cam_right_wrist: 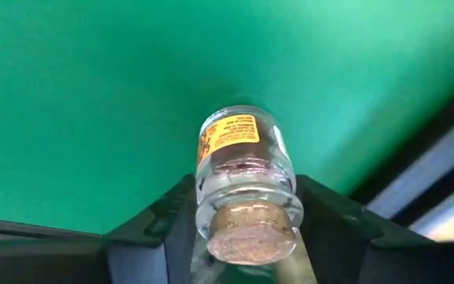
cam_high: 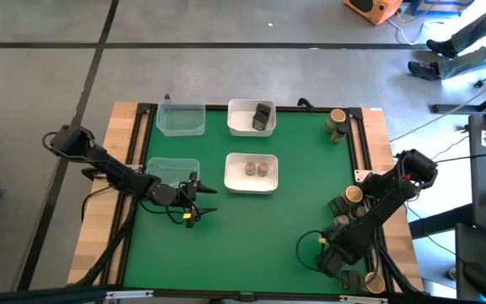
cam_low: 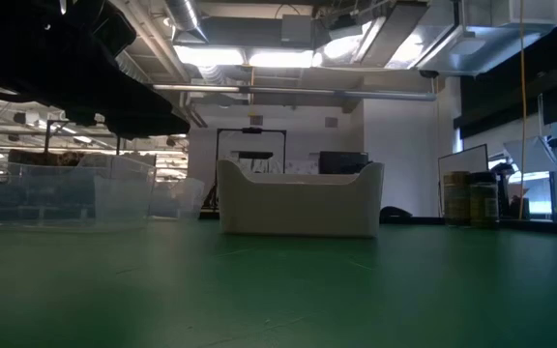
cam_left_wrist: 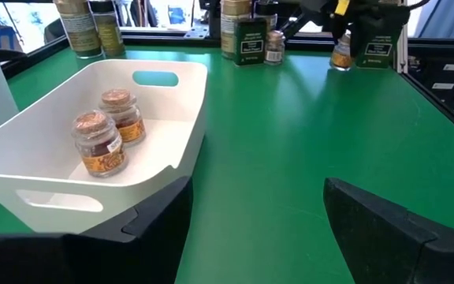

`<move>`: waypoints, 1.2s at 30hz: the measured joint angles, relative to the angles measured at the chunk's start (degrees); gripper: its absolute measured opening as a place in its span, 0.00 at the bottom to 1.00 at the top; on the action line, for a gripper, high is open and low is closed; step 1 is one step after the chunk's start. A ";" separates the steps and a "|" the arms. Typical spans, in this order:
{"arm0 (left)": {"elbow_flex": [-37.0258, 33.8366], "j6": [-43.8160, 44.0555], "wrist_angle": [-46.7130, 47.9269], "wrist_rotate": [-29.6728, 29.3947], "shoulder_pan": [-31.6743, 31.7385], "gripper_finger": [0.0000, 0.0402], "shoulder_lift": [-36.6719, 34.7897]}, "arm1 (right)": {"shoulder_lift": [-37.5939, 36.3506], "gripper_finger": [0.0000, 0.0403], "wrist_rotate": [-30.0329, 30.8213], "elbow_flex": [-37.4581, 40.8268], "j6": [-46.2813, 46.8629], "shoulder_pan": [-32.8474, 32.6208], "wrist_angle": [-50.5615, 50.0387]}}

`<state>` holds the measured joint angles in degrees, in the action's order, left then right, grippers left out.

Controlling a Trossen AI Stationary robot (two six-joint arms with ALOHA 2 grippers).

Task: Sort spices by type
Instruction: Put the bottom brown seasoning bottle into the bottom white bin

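My right gripper is shut on a small glass spice jar with a cork top and a yellow label, at the table's near right. More spices stand along the right edge and at the far right corner. Two brownish round jars stand in the middle white tray. A dark grey tin lies in the far white tray. My left gripper waits open just left of the middle tray, with nothing between its fingers. My right gripper pinches the small jar between its two fingers, at the glass shoulder just under the cork top. The fingers come from above, pointing steeply down. The jar hangs roughly upright below them; whether its base is clear of the green mat I cannot tell.
Two clear plastic tubs stand at the left, one far, one next to my left arm. Open green mat lies between the arms toward the near edge. A black rail runs along the right side.
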<state>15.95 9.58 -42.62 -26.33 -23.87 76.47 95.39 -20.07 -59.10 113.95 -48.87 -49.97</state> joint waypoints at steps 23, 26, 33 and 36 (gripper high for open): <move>-0.01 0.02 0.01 -0.11 0.01 0.67 0.00 | 0.00 0.46 43.18 -21.19 -59.77 25.29 -3.06; 0.00 0.02 0.01 -0.11 0.01 0.67 0.00 | 0.00 0.46 43.60 -23.15 -68.40 28.80 -0.76; 0.00 0.02 0.02 -0.11 0.01 0.67 0.00 | 0.39 0.47 39.36 -25.28 -83.29 37.04 2.08; -0.01 -0.04 0.03 -0.11 0.01 0.67 0.00 | 0.39 0.46 36.10 -25.38 -87.07 39.94 3.43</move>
<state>15.94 9.54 -42.59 -26.44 -23.86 76.47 95.79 16.03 -84.48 26.88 -8.93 -46.54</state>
